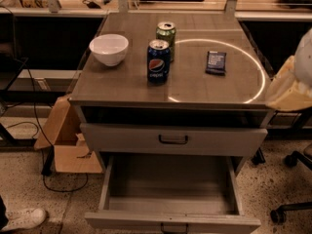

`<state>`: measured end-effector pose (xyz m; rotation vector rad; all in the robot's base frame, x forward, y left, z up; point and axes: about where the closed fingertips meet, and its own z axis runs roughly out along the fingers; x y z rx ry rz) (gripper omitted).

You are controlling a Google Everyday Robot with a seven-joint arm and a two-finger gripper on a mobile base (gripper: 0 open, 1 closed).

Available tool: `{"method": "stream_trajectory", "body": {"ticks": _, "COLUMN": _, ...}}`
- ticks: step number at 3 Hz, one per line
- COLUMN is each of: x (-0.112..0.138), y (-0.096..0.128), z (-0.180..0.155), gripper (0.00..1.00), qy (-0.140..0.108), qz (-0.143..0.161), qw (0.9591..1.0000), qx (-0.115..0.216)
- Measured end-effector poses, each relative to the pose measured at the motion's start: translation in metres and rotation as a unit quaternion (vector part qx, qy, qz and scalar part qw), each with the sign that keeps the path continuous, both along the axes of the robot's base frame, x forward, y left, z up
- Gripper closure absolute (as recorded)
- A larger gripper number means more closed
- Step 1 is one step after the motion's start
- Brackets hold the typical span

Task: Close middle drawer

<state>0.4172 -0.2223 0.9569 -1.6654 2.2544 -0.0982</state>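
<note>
Middle drawer (170, 194) stands pulled out, awaiting a push. End effector (291, 84) hangs beside the table (219, 89) edge (open or closed: cannot tell), well apart from it.

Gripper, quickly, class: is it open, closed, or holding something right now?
Gripper: state cannot be told; it is at the right edge of the view, beside the cabinet top, apart from the open middle drawer.
</note>
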Motion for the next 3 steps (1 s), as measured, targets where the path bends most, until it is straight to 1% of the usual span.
{"method": "stream_trajectory", "body": {"ticks": 1, "x": -0.036, "y": -0.017, "z": -0.06, "gripper": 1.0, "qy": 0.031, "qz": -0.035, "qw": 0.9987, "qx": -0.019}}
{"method": "stream_trajectory", "body": {"ticks": 2, "x": -0.067, "y": -0.028, "z": -0.118, "gripper": 1.0, "qy": 0.077, "qz": -0.049, "qw": 0.9953, "qx": -0.033}}
{"method": "stream_trajectory", "body": {"ticks": 3, "x": -0.067, "y": -0.028, "z": -0.118, "gripper": 1.0, "qy": 0.077, "qz": -0.049, "qw": 0.9953, "qx": -0.033}}
